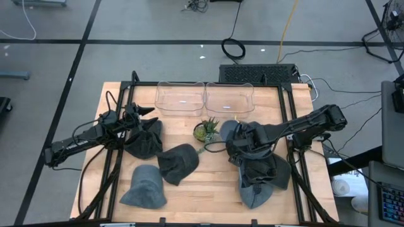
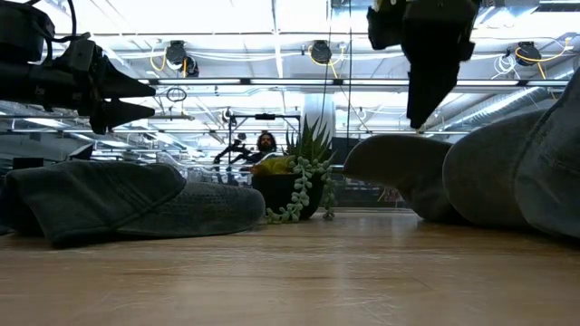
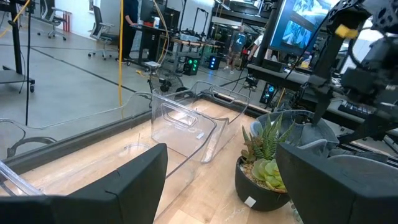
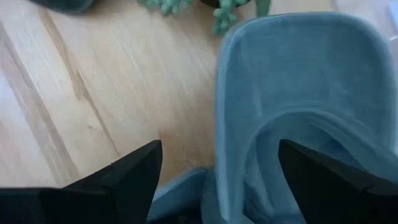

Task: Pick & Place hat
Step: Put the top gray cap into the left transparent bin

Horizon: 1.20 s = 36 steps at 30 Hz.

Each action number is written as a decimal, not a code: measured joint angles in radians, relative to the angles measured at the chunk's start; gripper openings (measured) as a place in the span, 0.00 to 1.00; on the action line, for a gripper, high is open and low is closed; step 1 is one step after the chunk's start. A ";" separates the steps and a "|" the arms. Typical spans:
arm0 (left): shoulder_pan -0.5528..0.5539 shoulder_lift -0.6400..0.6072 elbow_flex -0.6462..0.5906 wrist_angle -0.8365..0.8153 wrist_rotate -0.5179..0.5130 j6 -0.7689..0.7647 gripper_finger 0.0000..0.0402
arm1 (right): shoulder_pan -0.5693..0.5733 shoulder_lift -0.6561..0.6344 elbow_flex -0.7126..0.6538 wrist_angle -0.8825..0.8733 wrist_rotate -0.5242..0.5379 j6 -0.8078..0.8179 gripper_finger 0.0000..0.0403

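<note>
Right wrist view: spread fingers [image 4: 134,171] above soft, perhaps corduroy hat [image 4: 298,81].

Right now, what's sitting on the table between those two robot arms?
In the high view, a small potted plant stands between them, with a dark hat lying on the table nearby.

No readable text, label, brand or number anywhere. A small white tag on the plant pot [image 3: 250,200], perhaps printed, too small to read. Glowing far screens [image 3: 297,30] equally illegible.
</note>
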 joint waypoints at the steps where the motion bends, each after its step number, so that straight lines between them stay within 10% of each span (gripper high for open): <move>1: 0.000 0.000 0.000 0.001 0.000 0.000 0.76 | 0.000 0.001 -0.018 0.015 0.000 0.000 0.78; 16: 0.000 0.000 0.000 0.000 0.000 0.000 0.76 | -0.022 0.001 -0.172 0.148 0.074 -0.036 0.69; 29: 0.000 0.000 0.000 0.000 0.000 0.000 0.76 | -0.022 0.001 -0.174 0.167 0.072 -0.042 0.05; 36: 0.000 0.000 0.000 0.000 0.000 0.000 0.76 | -0.022 -0.015 -0.172 0.114 0.020 -0.006 0.01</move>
